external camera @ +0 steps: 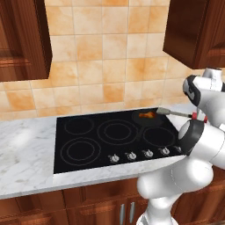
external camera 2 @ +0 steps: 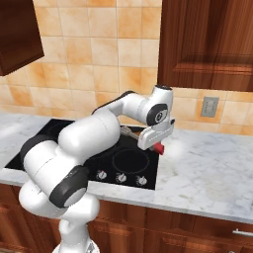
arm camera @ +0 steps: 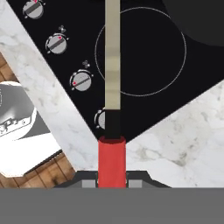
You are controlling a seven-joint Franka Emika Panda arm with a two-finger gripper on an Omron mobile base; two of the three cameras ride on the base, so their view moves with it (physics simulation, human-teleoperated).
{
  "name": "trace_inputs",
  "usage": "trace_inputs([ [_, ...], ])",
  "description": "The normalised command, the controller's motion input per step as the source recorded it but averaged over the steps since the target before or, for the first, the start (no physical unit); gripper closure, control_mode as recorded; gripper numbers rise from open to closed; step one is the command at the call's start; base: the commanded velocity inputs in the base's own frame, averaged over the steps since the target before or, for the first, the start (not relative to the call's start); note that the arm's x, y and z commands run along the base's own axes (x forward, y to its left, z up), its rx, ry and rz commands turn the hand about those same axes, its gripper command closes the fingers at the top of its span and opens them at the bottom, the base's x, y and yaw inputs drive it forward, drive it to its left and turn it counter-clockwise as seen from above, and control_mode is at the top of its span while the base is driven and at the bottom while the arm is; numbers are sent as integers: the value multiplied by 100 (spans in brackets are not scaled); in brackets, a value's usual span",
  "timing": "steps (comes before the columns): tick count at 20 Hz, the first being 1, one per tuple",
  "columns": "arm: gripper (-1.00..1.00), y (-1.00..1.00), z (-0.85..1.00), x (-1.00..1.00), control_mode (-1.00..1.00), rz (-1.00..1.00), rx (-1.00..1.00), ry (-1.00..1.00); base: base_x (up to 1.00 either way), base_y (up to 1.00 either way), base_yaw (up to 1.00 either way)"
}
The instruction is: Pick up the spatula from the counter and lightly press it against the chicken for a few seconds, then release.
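My hand is closed on the spatula, its 2 fingers clamping the red grip at the very end so the full pale shaft reaches out ahead of me. I hold it by the tail because the chicken lies in a dark pan on the back right burner of the cooktop, far across from the counter. The shaft runs out over the front right burner ring, past the row of knobs. From the left base view the blade sits by the pan's right rim, near the chicken but apparently short of it. I judge the pressing is not yet begun; next I must ease forward and down, gently.
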Motion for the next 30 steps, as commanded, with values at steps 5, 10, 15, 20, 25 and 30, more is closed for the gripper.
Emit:
trace_inputs([
  [5, 100, 0, 0, 0, -100, 0, -3, -3, 0, 0, 0],
  [10, 100, 0, -6, 0, -100, 0, -1, -4, 0, 0, 0],
  [15, 100, 0, -14, 0, -100, -2, 0, -5, 0, 0, 0],
  [20, 100, 0, -7, 1, -100, -4, 0, -3, 0, 0, 0],
  [25, 100, 0, 0, 11, -100, -3, 0, 0, 0, 0, 0],
  [30, 100, 0, 0, 16, -100, -2, 0, 0, 0, 0, 0],
])
